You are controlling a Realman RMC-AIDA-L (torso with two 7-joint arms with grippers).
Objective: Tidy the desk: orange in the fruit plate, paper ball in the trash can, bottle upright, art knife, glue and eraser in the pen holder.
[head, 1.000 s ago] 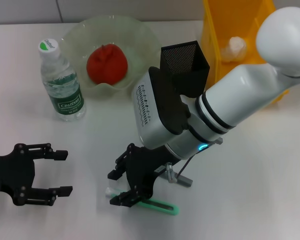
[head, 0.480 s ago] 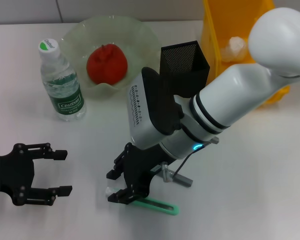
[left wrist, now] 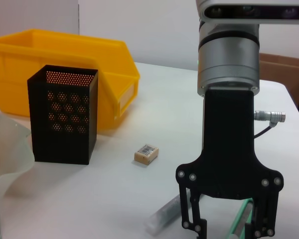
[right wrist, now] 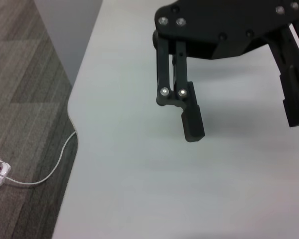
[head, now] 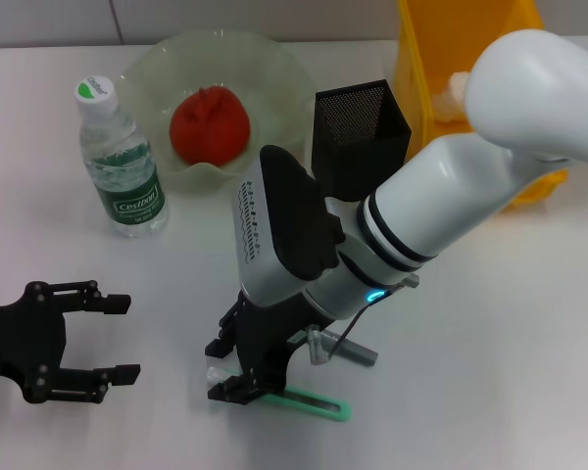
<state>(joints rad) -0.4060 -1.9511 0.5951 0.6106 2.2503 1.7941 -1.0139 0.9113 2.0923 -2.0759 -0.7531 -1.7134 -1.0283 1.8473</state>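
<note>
My right gripper [head: 222, 370] is open and points down at the table's front middle. It also shows in the left wrist view [left wrist: 226, 229]. The green art knife shows between its fingertips, and a whitish glue stick lies just beside them. The eraser [left wrist: 146, 154] lies near the black mesh pen holder [head: 361, 122]; the arm hides it in the head view. The bottle [head: 122, 162] stands upright. The orange [head: 209, 124] sits in the fruit plate [head: 274, 69]. The paper ball [head: 453, 90] lies in the yellow bin [head: 416, 59]. My left gripper [head: 129, 338] is open and empty at the front left.
The right wrist view shows the left gripper [right wrist: 244, 127] near the table's edge [right wrist: 72, 124], with floor and a cable beyond. The right forearm [head: 441, 211] spans the table's middle, close to the pen holder.
My right arm has shifted slightly left and toward the front, with its gripper lower over the art knife. The left arm has not moved.
</note>
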